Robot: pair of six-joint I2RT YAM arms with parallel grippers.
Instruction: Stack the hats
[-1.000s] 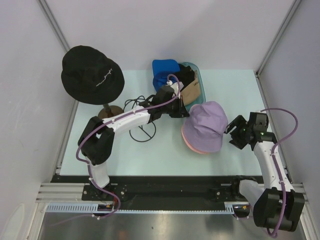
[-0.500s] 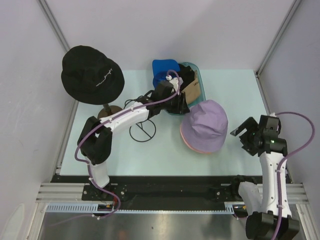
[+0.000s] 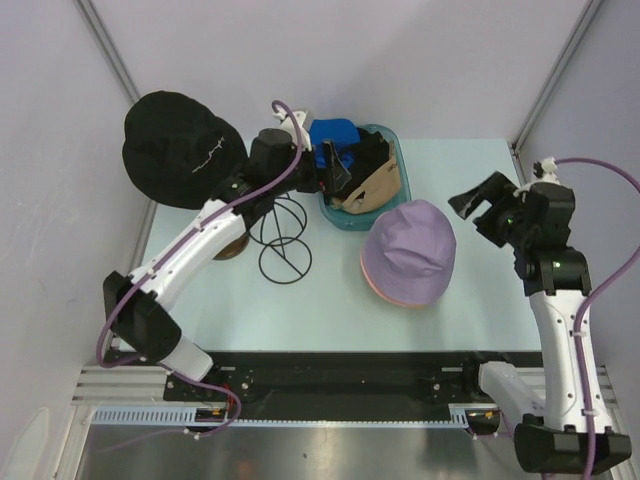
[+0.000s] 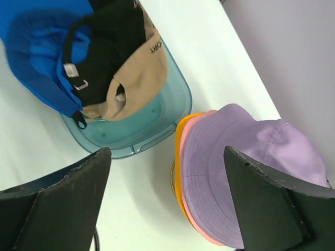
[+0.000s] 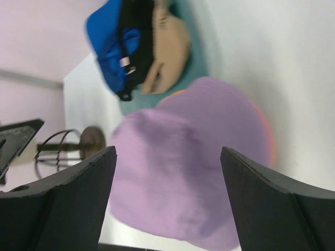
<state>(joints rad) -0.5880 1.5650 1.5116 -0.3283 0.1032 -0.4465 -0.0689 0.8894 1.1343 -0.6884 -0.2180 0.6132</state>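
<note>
Presently the left gripper point(image 4: 166, 150), fingers wide and empty, hangs over the edge of the tray point(image 4: 131, 144), tan cap point(image 4: 138, 78) just ahead, nearer it than the right gripper point(image 5: 167, 151), likewise spread empty.

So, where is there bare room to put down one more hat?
Bare table runs along the near edge, in front of the wire stand and the lavender hat. The back right corner, right of the teal bin, is free too. Around the bin it is crowded.

Soft lavender fabric bucket hat point(image 3: 410, 245); pink fabric hat brim point(image 4: 182, 149), orange fabric hat brim point(image 4: 177, 159). Floppy black fabric bucket hat point(image 3: 180, 150): small white lettering. Blue fabric cap point(image 4: 39, 49); tan-and-black fabric cap point(image 4: 138, 78).
</note>
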